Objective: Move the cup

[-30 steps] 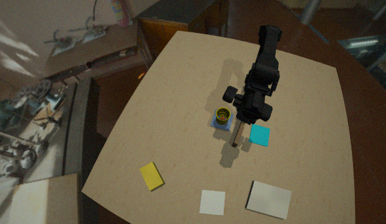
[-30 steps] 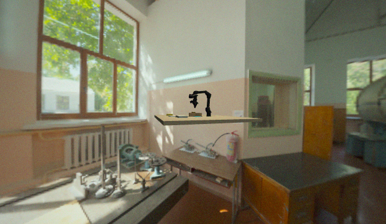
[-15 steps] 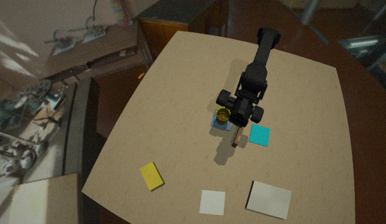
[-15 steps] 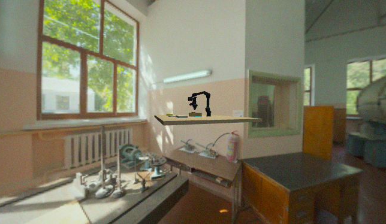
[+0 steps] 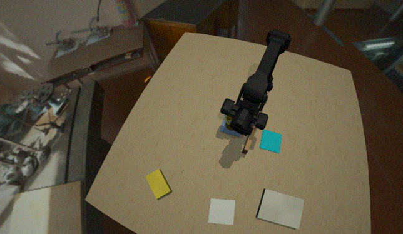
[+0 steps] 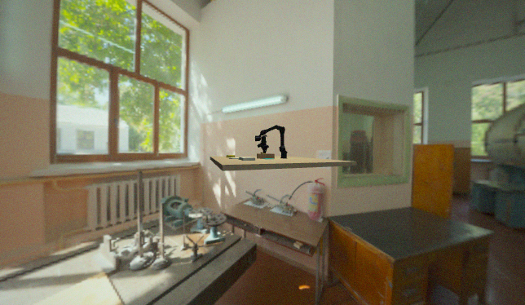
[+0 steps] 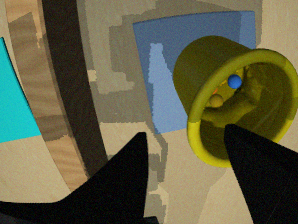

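Note:
The yellow cup (image 5: 228, 120) (image 7: 200, 75) stands on the blue pad (image 5: 226, 129) (image 7: 164, 97). Its open rim shows in the wrist view, with a blue marble (image 7: 234, 81) and an orange marble (image 7: 216, 100) inside; other marbles are mostly hidden. My gripper (image 7: 186, 136) (image 6: 264, 152) is partly open with nothing between its fingers. In the wrist view the right fingertip overlaps the cup's near rim and the left one is beside the cup; whether either touches it cannot be told. The cyan pad (image 5: 271, 141) (image 7: 15, 107) is bare.
A wooden bar (image 5: 248, 144) (image 6: 265, 156) (image 7: 32, 75) stands on the table between the two pads. A yellow block (image 5: 159, 184), a white square (image 5: 221, 211) and a white slab (image 5: 281, 208) lie farther from the arm's base.

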`<state>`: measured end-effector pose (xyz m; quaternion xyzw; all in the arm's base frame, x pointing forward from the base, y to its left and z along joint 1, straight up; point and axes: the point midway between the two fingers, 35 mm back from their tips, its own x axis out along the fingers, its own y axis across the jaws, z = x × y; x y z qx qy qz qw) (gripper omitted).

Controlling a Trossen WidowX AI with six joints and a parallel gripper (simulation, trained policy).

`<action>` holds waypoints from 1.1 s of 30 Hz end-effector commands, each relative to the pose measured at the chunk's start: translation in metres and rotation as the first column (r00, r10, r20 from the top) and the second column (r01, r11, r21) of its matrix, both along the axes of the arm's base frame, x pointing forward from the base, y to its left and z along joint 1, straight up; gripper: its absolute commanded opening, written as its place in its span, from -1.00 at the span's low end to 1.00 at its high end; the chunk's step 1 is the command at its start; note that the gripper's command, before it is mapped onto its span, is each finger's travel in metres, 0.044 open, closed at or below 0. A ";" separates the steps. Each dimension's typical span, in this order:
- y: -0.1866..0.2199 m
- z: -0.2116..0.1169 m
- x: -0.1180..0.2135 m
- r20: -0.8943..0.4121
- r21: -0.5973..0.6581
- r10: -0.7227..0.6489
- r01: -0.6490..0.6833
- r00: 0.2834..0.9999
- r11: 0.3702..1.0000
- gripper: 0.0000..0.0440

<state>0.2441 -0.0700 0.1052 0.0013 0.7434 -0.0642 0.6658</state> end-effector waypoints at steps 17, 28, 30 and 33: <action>-0.008 -0.050 -0.011 -0.063 0.065 0.228 -0.224 0.972 0.973 -0.83; -0.007 -0.033 -0.005 -0.028 0.075 0.344 -0.341 0.939 0.937 -1.00; -0.005 -0.029 -0.003 -0.021 0.076 0.357 -0.355 0.934 0.932 -0.99; -0.002 -0.022 -0.001 -0.010 0.075 0.373 -0.372 0.928 0.925 -0.98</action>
